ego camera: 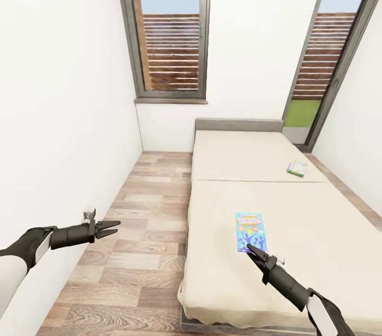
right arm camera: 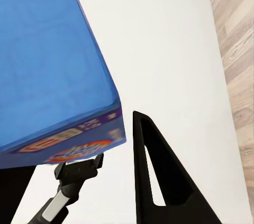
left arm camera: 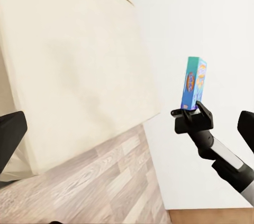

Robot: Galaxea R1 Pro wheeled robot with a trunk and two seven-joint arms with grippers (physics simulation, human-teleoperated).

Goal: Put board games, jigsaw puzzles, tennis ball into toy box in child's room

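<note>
Right pincer (ego camera: 251,249) pinching near edge of blue game (ego camera: 250,231) above bed (ego camera: 228,283); box stiff, light, slick. Left pincer (ego camera: 112,228) wide open, empty.

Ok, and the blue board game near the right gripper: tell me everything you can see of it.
The blue board game is a flat, rectangular, cardboard-looking box with a bright blue face, colourful cartoon figures and an orange title panel; its narrow side carries small print. In the head view it sits over the near pad of the bed, long axis pointing away from the robot. The right gripper is at its near short end, fingers either side of that edge. It is clamped and lifted off the bed.
</note>
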